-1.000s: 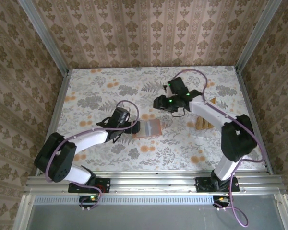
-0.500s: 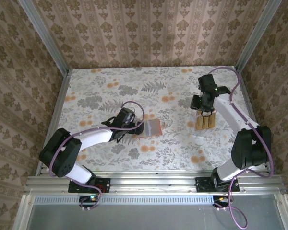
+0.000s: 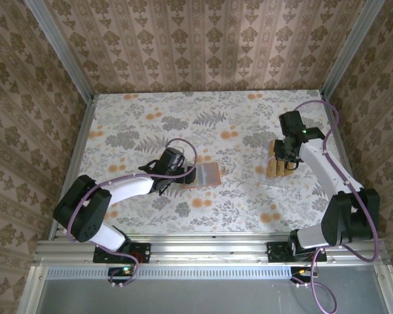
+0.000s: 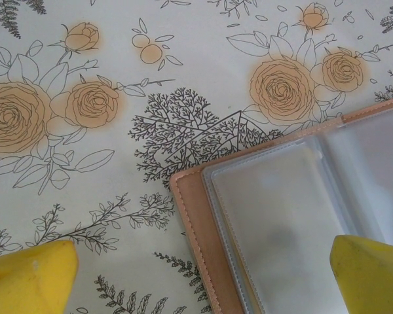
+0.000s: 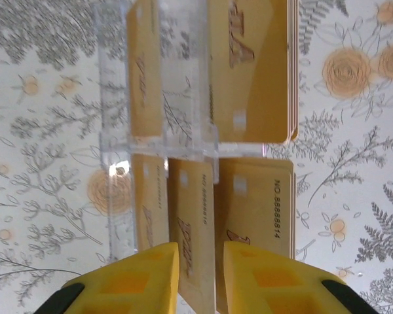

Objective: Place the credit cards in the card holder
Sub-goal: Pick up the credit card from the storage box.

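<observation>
yellow left tool (image 4: pixel 200 271) spread; right tool (image 5: pixel 201 261) straddles credit card (image 5: pixel 196 196), grip unclear

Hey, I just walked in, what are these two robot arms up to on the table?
The right gripper is down at the clear tray of tan credit cards, with its jaws narrow on either side of one card. Whether it grips that card yet is unclear. The left gripper is wide open, low over the open card holder lying on the floral table. The sleeves in view look empty.
</observation>
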